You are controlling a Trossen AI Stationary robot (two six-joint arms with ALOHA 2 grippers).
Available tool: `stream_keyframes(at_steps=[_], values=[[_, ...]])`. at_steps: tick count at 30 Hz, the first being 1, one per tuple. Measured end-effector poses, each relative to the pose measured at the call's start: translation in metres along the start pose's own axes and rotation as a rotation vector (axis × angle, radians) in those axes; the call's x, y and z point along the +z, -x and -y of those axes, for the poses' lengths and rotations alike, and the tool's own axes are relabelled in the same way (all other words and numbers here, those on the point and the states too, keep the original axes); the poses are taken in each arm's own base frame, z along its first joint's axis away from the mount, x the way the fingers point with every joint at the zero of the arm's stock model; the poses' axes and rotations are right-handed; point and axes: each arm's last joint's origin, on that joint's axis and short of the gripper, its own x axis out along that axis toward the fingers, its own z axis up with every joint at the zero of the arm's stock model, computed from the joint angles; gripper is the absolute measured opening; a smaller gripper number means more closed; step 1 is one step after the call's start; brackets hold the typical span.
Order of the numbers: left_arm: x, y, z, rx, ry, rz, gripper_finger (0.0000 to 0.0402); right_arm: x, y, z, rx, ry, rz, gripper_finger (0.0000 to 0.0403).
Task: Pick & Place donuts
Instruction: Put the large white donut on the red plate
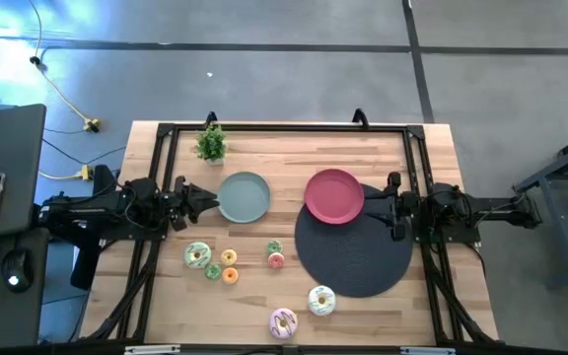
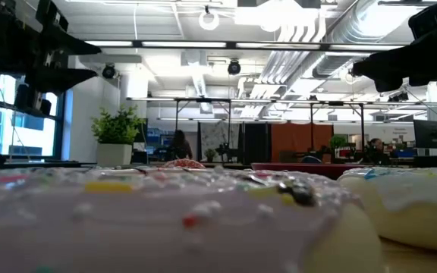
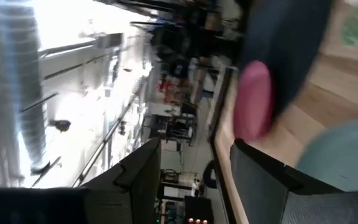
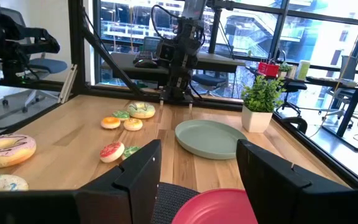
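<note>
Donuts (image 1: 254,281) scattered across the near half of the table (image 1: 166,306), none on the grey-green plate (image 1: 244,196), pink plate (image 1: 334,195) or dark round mat (image 1: 358,258). From above: left gripper (image 1: 197,201) beside the grey-green plate, right gripper (image 1: 381,205) at the pink plate's edge, both with fingers spread and holding nothing. Low view filled by a blurred pink-iced donut (image 2: 165,220), white-iced donut (image 2: 416,205) cut off at the frame edge, tiny red-iced one peeking over the pink-iced one. Right wrist view: potted plant (image 4: 261,99) upright behind the grey-green plate. Left wrist view tilted, smeared; pink plate plainly readable.
</note>
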Motion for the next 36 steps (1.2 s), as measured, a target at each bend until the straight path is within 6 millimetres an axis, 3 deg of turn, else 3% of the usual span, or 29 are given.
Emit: stream_keyframes(at_steps=[4,7,10,15,19,25,28,32,36], values=[[0.001,0.000,-0.005,0.056,0.096,0.015,0.0184,0.003,0.001,0.006,-0.197,-0.003,0.021,0.0200],[0.004,0.001,-0.013,0.119,0.347,0.088,0.0184,0.008,0.001,0.009,-0.265,-0.071,0.071,0.0201],[0.006,0.002,-0.020,0.152,0.625,0.174,0.0184,0.014,0.002,0.009,-0.252,-0.269,0.161,0.0201],[0.008,0.005,-0.029,0.216,0.888,0.259,0.0184,0.028,0.005,0.011,-0.183,-0.695,0.363,0.0201],[0.008,0.009,-0.039,0.322,1.073,0.312,0.0184,0.043,0.012,0.014,-0.177,-0.863,0.570,0.0201],[0.002,0.009,-0.040,0.443,1.152,0.173,0.0184,0.053,0.022,0.021,-0.344,-0.883,0.757,0.0202],[0.000,0.009,-0.040,0.501,1.181,0.112,0.0184,0.054,0.021,0.021,-0.343,-0.907,0.768,0.0200],[0.002,0.011,-0.046,0.528,1.230,0.206,0.0184,0.059,0.011,0.019,-0.201,-1.018,0.698,0.0201],[0.005,0.003,-0.047,0.394,1.301,0.235,0.0184,0.060,-0.018,0.015,-0.202,-1.179,0.398,0.0201]])
